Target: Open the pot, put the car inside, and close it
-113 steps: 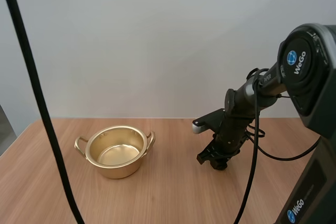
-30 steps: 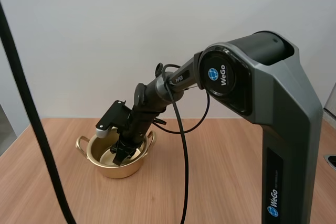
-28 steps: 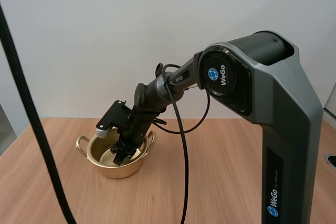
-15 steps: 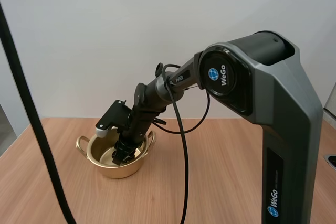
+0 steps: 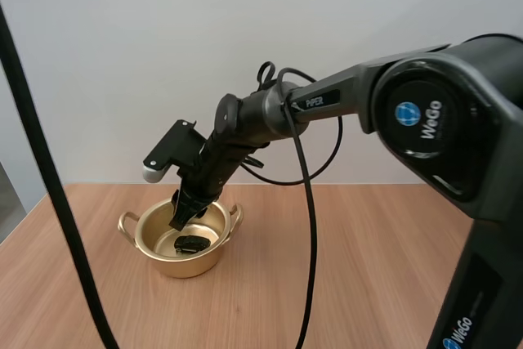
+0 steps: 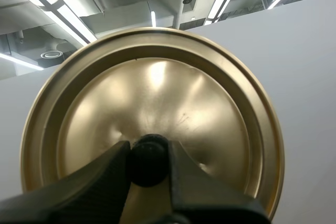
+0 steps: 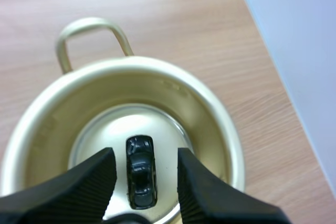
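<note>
Your right jaws are released: the two black fingers (image 7: pixel 92 182) stand well apart, ribbed faces turned to each other, nothing between them. They hang tips-down just above the open pot (image 5: pixel 180 266), over its middle, touching neither wall nor rim. The car (image 7: pixel 140 171), small, black and glossy, lies loose on the pot's floor straight under the gap of the right jaws, lined up along the gap and apart from both fingers. In the high view the car (image 5: pixel 191 243) sits just below the tips, on the near side of the floor. The pot is gold with a loop handle (image 7: pixel 89 30) on the side beyond the jaws and a second one opposite; it stands upright on the wooden counter (image 5: pixel 343 284). The right arm reaches across the counter and slants down to it. Your left jaws are clenched on the black knob (image 6: pixel 149 160) of the gold lid (image 6: pixel 210 108), one finger on each side of the knob, pinching it tight. The lid spreads out round and whole beyond the left jaws, knob side facing them, rim clear all round, touching nothing but the jaws. You cannot tell from the left wrist view how far the lid is from the pot.
</note>
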Available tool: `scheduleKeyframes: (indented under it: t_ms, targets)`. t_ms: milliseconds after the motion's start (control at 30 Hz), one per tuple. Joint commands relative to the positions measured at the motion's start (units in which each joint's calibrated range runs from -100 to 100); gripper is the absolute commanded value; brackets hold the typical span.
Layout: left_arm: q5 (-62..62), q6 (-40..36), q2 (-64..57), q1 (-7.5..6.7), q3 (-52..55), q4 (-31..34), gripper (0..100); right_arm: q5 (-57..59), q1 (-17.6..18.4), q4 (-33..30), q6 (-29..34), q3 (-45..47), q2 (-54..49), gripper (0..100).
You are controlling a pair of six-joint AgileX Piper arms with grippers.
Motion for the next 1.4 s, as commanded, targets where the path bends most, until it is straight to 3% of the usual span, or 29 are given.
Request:
scheduleKeyframes:
  t_ms: [0, 100, 200, 400, 533, 667, 833, 1100, 1367]
  targets:
    - [0.0, 0.0, 0.0, -0.01, 0.0, -0.1, 0, 0.9, 0.0, -1.4, 1.9, 0.0, -7.0, 54]
    - [0.0, 0.0, 0.0, -0.01, 0.0, -0.1, 0, 2.7, -0.6, -5.3, 5.0, 0.0, -14.0, 35]
    - [0.0, 0.0, 0.0, -0.01, 0.0, -0.1, 0, 4.7, -2.3, -10.8, 8.7, 0.0, -20.0, 0]
    - [0.1, 0.4, 0.2, -0.01, 2.5, 1.0, 0, 7.5, -7.9, -21.9, 18.3, 0.0, -30.4, 0]
    - [0.1, 0.4, 2.2, -0.01, 6.9, 3.0, 0, 8.2, -12.1, -26.0, 21.7, 0.0, -36.8, 0]
    - [0.1, 0.5, 5.2, -0.01, 12.0, 4.5, 0, 8.0, -15.5, -26.5, 22.9, 0.0, -44.4, 0]
    - [1.7, 0.5, 8.5, 0.05, 17.3, 8.1, 0, 4.8, -17.9, -26.6, 29.4, 0.0, -52.2, 0]
    - [1.9, 0.4, 14.8, 1.52, 23.6, 6.8, 0, 3.1, -21.1, -26.6, 33.1, 0.0, -55.1, 0]
    - [3.5, 0.4, 24.8, 1.5, 27.4, 6.4, 0, 2.1, -22.1, -26.6, 33.1, -0.2, -58.0, 0]
